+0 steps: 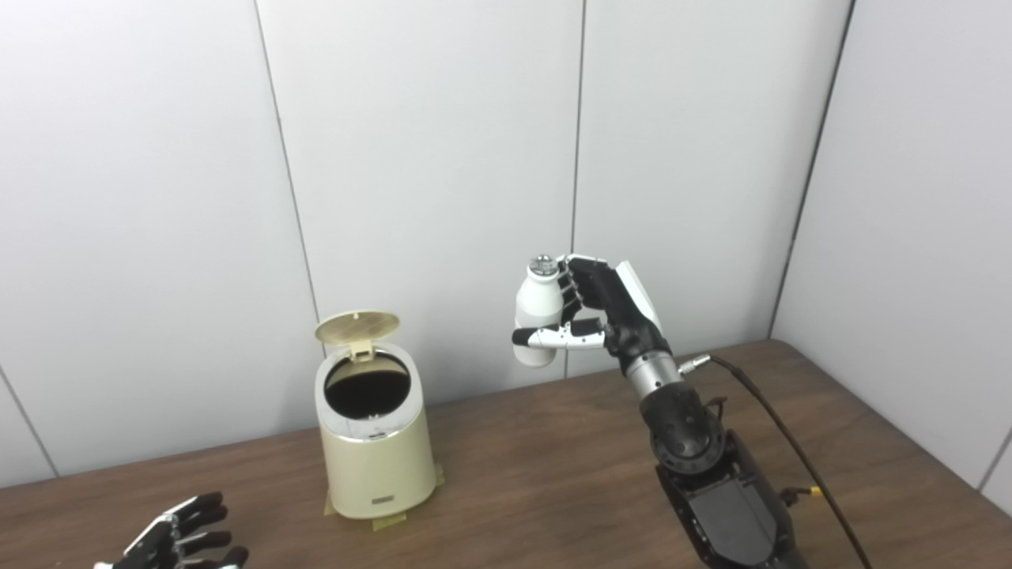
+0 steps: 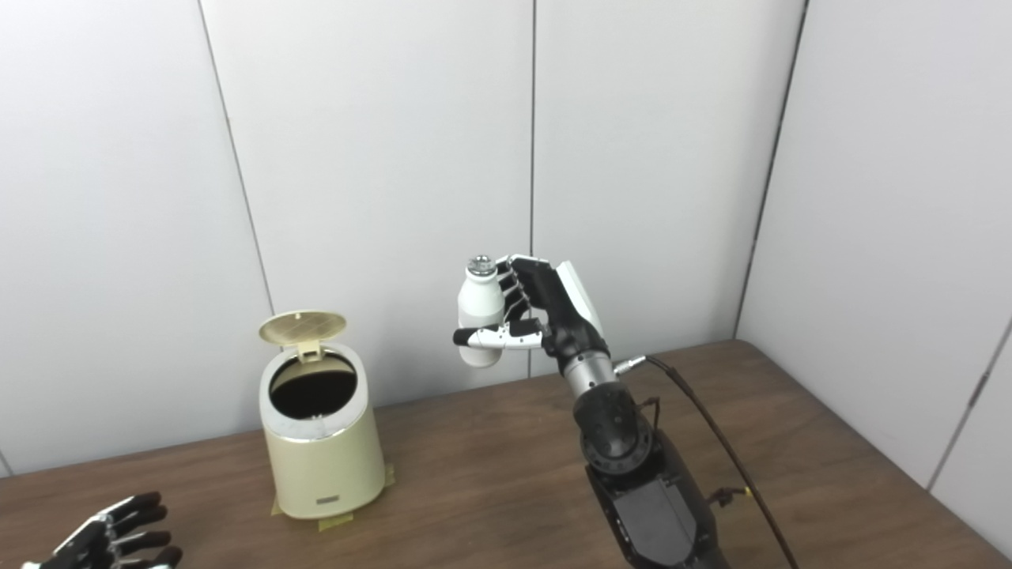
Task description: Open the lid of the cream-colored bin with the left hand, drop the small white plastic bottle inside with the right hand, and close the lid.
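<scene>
— Left eye view is showing your right hand wrapping its fingers around the small white plastic bottle, upright, well above the surface. Why so high?

— You are probably clearing the rim; the cream-colored bin is sitting lower, well to the left, its lid standing open.

— And your left hand?

— It is hovering partly closed, holding nothing, near the bin.
</scene>
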Robot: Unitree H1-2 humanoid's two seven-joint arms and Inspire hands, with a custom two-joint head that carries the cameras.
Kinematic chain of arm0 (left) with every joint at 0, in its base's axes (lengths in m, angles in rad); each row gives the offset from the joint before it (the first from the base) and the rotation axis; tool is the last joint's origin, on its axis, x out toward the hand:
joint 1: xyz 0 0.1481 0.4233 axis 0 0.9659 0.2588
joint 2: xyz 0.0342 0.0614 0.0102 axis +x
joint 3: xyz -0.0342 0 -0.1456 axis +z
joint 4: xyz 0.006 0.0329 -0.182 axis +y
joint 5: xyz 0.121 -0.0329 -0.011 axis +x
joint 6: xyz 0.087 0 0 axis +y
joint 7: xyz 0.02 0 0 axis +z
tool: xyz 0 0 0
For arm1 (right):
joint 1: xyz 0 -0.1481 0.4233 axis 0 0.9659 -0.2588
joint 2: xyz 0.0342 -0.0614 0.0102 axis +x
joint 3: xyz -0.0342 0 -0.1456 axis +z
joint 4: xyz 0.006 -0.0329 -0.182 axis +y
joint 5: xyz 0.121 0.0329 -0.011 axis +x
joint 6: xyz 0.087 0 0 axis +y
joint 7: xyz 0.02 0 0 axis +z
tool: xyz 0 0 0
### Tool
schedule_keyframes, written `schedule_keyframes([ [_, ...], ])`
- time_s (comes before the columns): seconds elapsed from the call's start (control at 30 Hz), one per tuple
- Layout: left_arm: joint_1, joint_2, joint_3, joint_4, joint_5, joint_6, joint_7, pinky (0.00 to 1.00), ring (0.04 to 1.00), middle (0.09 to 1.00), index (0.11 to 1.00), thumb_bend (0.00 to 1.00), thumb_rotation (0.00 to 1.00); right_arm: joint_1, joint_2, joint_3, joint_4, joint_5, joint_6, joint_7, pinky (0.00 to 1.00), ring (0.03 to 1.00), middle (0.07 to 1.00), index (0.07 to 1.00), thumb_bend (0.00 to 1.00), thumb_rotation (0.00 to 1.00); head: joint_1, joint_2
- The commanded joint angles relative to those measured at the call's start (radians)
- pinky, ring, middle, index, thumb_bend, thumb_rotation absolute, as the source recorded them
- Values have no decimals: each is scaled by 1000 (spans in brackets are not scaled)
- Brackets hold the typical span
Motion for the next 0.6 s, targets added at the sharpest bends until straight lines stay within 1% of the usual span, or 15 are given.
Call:
schedule_keyframes([
  [0.0,-46,-5,-1,-10,0,-53,12,543,669,750,768,560,0,-57,-5,8,-40,-21,-1,11,324,389,476,544,513,0,19,-1],
  [0.1,-43,-19,-3,-6,1,-48,17,527,652,737,760,596,22,-65,10,13,-30,-7,-25,24,350,408,491,519,516,0,78,-4],
  [0.2,-43,-28,-7,17,6,-74,21,531,652,732,759,628,83,-74,24,11,1,17,-68,37,349,406,492,518,517,0,119,-4],
  [0.27,-41,-37,-11,19,17,-70,30,550,664,733,759,654,140,-79,33,14,14,22,-79,43,339,400,490,523,517,0,140,-3],
  [0.3,-39,-40,-13,17,20,-68,32,555,667,734,760,658,152,-81,39,15,17,28,-83,48,335,397,490,526,516,0,151,-2],
  [0.43,-40,-49,-19,15,34,-71,40,558,664,729,760,661,169,-85,58,22,15,41,-85,66,327,387,493,537,514,0,176,2],
  [0.5,-39,-52,-22,13,41,-73,42,557,663,730,758,660,172,-88,63,32,20,26,-102,65,324,385,495,539,513,0,182,3],
  [0.57,-39,-54,-23,14,43,-75,44,557,662,730,757,656,178,-92,73,42,10,17,-89,69,318,381,489,542,513,0,185,4],
])
